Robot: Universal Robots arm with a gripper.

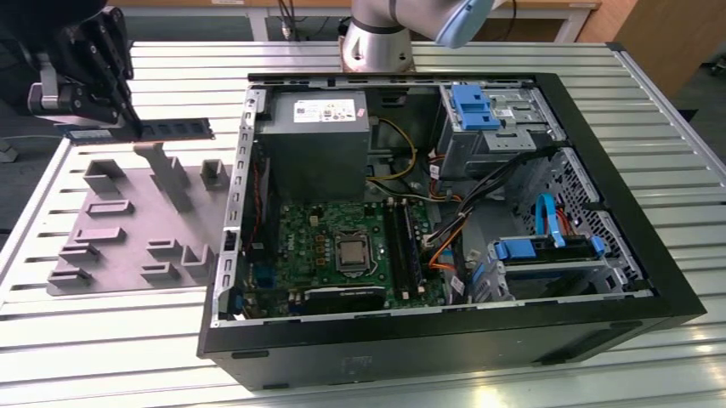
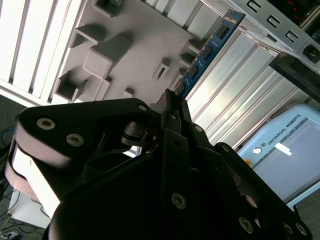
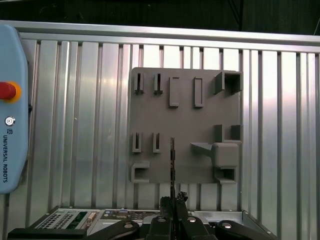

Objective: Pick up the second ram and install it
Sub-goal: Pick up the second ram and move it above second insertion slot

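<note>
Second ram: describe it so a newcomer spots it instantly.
Find the open computer case; at the exterior view's left of it lies a grey fixture plate. Above that plate the gripper holds the second ram: a thin flat stick with dark chips, unlike the chunky grey blocks below.

The second ram (image 2: 206,49) is blue with a row of dark chips, and the gripper (image 2: 172,100) is black. At the exterior view's left, a grey fixture plate (image 1: 125,225) lies on the ribbed silver table (image 1: 114,340). Right of it, the black case (image 1: 454,344) shows a green motherboard (image 1: 323,225) and blue clips (image 1: 471,106).
</note>
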